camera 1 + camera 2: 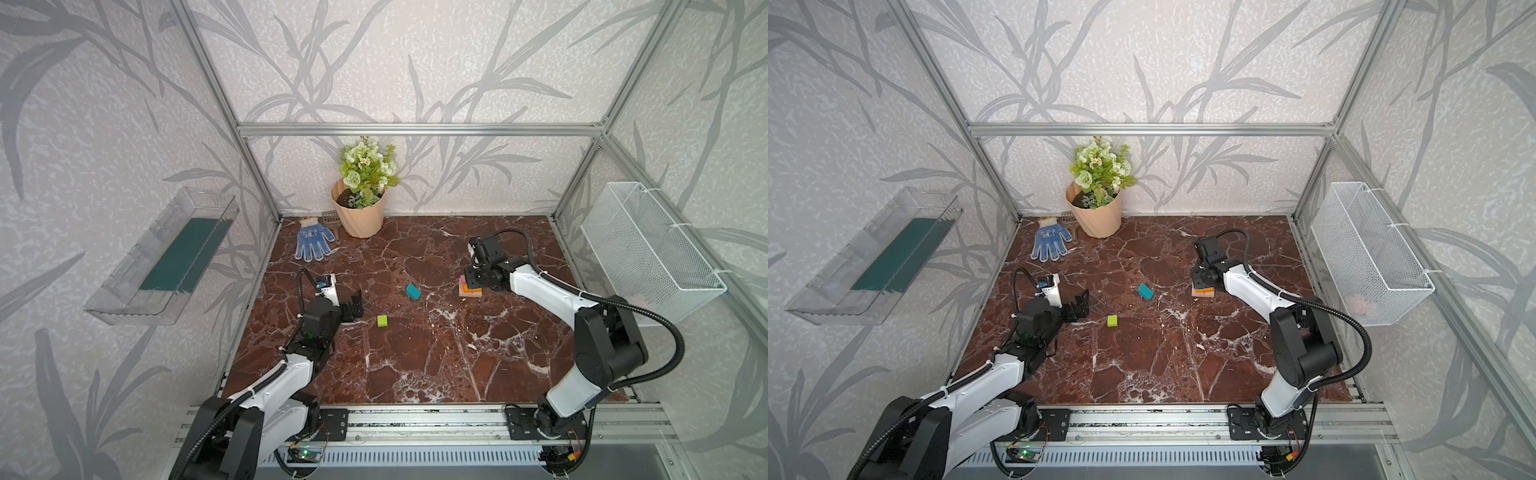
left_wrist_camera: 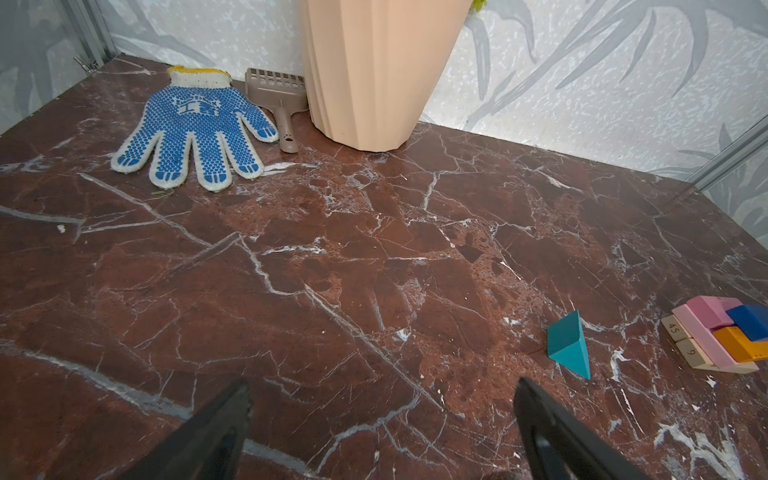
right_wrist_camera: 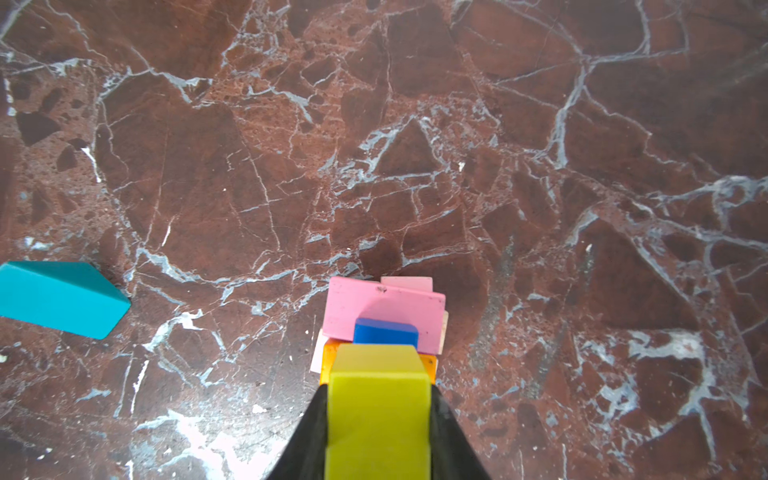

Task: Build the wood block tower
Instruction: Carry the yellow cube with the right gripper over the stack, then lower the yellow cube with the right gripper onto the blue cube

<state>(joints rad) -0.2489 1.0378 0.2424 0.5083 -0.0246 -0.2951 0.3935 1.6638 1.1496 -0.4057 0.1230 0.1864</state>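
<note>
Count: two arms, two tools.

Blocks in view, nine in all:
- one yellow block (image 3: 378, 432)
- one blue block (image 2: 750, 320)
- one orange block (image 2: 739, 343)
- two pink blocks (image 2: 702, 311)
- two plain-wood blocks (image 2: 675, 328), numbers printed on their ends
- one teal block (image 1: 413, 291), wedge-shaped
- one lime cube (image 1: 382, 320)

Clutter at the far side of the desk (image 1: 415, 374): one flower pot (image 1: 359, 216), one glove (image 1: 312, 242), one scoop (image 2: 276, 99).

Right tool (image 3: 379, 395): narrow, clamped on the yellow block, one finger on each side. It hangs directly over the tower (image 1: 467, 290). In the right wrist view the blue and orange blocks peek out just past the held block, with pink beyond them. Can't tell whether the yellow block touches the stack.

The tower's visible layers are plain wood at the base, pink on that, then orange and blue.

Left tool (image 1: 353, 306): jaws wide, nothing between them, raised well above the desk. The lime cube lies loose near its fingertips, apart from them. The teal block lies loose further out, roughly between the two tools and touching neither. In the left wrist view it sits beyond one fingertip, with the tower further on past it.
</note>
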